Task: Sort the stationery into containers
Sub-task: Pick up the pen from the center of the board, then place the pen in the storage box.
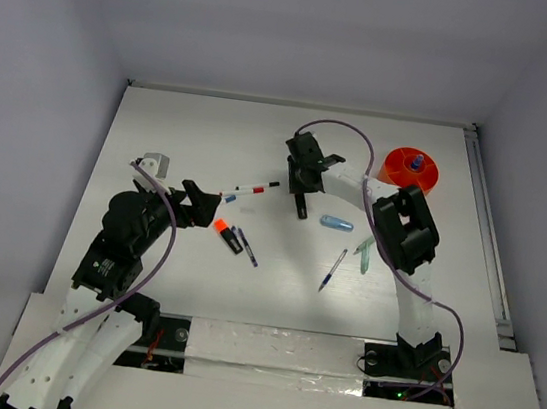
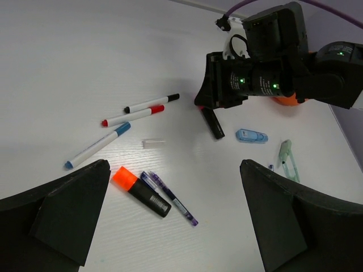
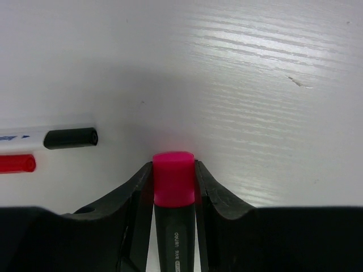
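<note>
Pink-capped highlighter (image 3: 173, 184) lies on the worktop (image 3: 255, 68), my right pincer (image 3: 173, 166) closed around it; left pincer (image 2: 173, 164) wide open. Orange cup (image 1: 399, 171) holds one piece (image 1: 416, 163); I judge most pens (image 2: 96, 146) are not yet sorted.

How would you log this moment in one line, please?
right pincer: shut on pink-capped highlighter | left pincer: open, empty | orange cup: item inside

Nothing fancy in the backdrop
White surface (image 1: 193, 123), plain grey walls (image 1: 41, 53) around it, shiny tape strip (image 1: 275, 348) along the near edge.
</note>
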{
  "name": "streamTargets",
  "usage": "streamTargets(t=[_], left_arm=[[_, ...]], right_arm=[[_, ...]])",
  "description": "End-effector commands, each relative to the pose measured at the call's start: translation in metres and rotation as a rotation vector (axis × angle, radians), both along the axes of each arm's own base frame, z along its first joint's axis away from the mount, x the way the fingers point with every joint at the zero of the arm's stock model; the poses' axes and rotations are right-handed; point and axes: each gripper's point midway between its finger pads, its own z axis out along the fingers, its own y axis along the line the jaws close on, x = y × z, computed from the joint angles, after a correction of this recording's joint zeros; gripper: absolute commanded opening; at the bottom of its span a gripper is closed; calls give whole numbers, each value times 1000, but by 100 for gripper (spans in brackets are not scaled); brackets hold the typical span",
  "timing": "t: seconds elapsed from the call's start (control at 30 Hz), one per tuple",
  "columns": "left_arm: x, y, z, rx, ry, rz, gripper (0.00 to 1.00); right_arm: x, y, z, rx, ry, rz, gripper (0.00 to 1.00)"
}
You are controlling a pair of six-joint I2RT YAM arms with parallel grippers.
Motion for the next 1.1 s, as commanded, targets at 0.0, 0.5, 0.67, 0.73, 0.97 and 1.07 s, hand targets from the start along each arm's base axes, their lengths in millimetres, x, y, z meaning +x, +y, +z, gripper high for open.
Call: streamTargets(t=[0.0,0.5,0.67,0.73,0.97,1.07], left_arm=[[4,8,18,-20,-40,55,99],[0,2,25,-28,-73,11,99],[-5,-6,27,-29,-89,-38,99],[-5,-5,28,-28,-91,-38,99],[-9,-9,29,-28,-98,-57,99],[-10,-11,29,-27,-100,-66,99]], right_arm=[[14,29,42,159,-101,9,8],[-2,-205,292,362,-829,-553,6],[-18,-305,280,271,-881,-817,7],[-15,-318,267,232,-876,-860,7],[-9,-367,250,118,-884,-1007,6],[-6,-378,254,77,-923,-1031,7]])
